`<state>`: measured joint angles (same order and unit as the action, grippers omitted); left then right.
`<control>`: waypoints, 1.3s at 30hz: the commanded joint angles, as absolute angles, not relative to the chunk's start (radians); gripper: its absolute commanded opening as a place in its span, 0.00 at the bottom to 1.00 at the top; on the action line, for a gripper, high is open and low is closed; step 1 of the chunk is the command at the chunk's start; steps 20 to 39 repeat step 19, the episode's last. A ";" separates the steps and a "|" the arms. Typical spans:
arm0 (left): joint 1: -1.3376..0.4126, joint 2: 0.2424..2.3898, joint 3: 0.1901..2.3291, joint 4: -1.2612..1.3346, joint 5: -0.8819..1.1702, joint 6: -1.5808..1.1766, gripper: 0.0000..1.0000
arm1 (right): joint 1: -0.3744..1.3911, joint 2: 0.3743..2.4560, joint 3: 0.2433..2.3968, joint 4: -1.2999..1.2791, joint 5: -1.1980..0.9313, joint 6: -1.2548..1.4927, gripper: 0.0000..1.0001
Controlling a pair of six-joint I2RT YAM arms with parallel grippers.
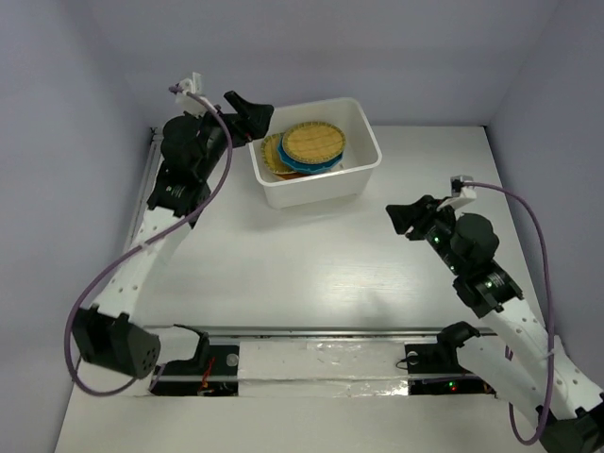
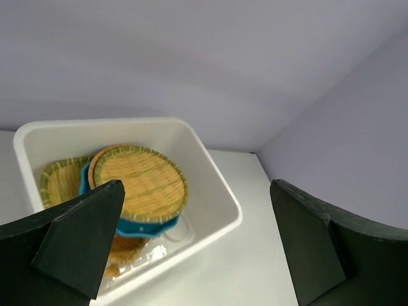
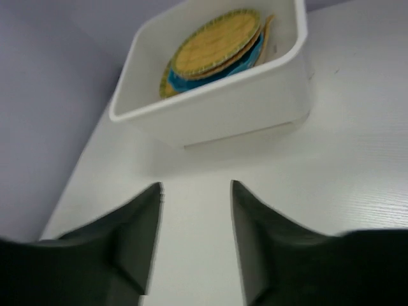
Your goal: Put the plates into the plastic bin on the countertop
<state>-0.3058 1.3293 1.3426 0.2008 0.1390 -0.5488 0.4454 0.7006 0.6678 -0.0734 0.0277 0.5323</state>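
The plates lie stacked inside the plastic bin (image 1: 321,185) at the back of the countertop (image 1: 311,269). On top is a round woven bamboo plate (image 1: 314,142), over a teal plate (image 1: 304,167) and more woven ones. My left gripper (image 1: 253,115) hovers by the bin's left rim, open wide and empty. The left wrist view looks down into the bin (image 2: 224,205), showing the top woven plate (image 2: 143,182), the teal plate (image 2: 145,227) and the left gripper (image 2: 196,188). My right gripper (image 1: 404,219) is right of the bin, apart from it, open with nothing between its fingers. The right wrist view shows the bin (image 3: 242,108), the woven plate (image 3: 217,41) and the right gripper (image 3: 196,186).
Grey walls close in the countertop at the back and on both sides. A rail with the arm bases (image 1: 311,363) runs along the near edge. Purple cables (image 1: 538,236) loop off both arms.
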 commanded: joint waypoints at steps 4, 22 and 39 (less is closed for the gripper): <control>-0.305 1.017 1.093 0.144 0.124 -0.446 0.99 | 0.446 0.548 0.727 -0.121 0.221 0.506 0.96; -0.305 0.663 0.856 0.002 0.048 -0.370 0.99 | 0.446 0.485 0.802 -0.250 0.428 0.495 1.00; -0.305 0.663 0.856 0.002 0.048 -0.370 0.99 | 0.446 0.485 0.802 -0.250 0.428 0.495 1.00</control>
